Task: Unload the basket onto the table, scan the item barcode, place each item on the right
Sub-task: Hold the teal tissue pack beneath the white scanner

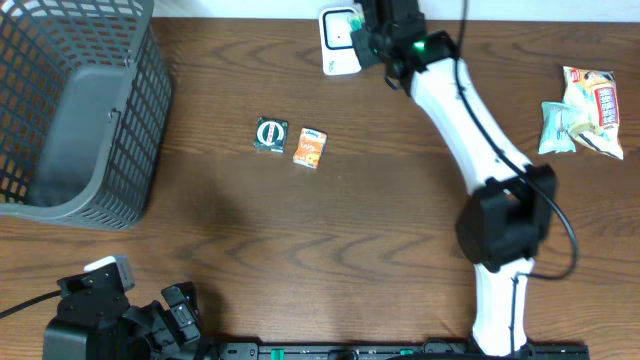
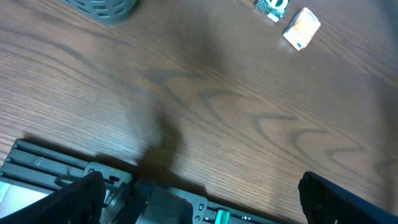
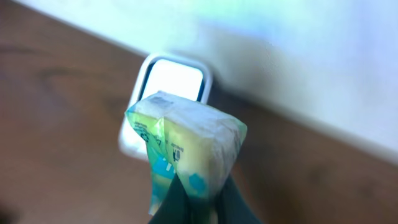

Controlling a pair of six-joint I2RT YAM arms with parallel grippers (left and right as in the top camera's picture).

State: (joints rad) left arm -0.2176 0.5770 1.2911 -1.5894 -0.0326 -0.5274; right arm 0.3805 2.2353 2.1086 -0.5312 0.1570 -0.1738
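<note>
The dark wood-grain tabletop runs back to a pale wall. At its far edge the right fingers are clamped tight on a green packet, held just before the white scanner. At the near edge the left fingers gape wide, holding nothing. A grey basket stands far left.

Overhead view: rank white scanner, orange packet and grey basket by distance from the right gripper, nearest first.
1. White scanner: just left of the right gripper, which grips a green packet, at the table's far edge.
2. Orange packet: mid-table, nearer the far edge.
3. Grey basket: far-left corner.
</note>
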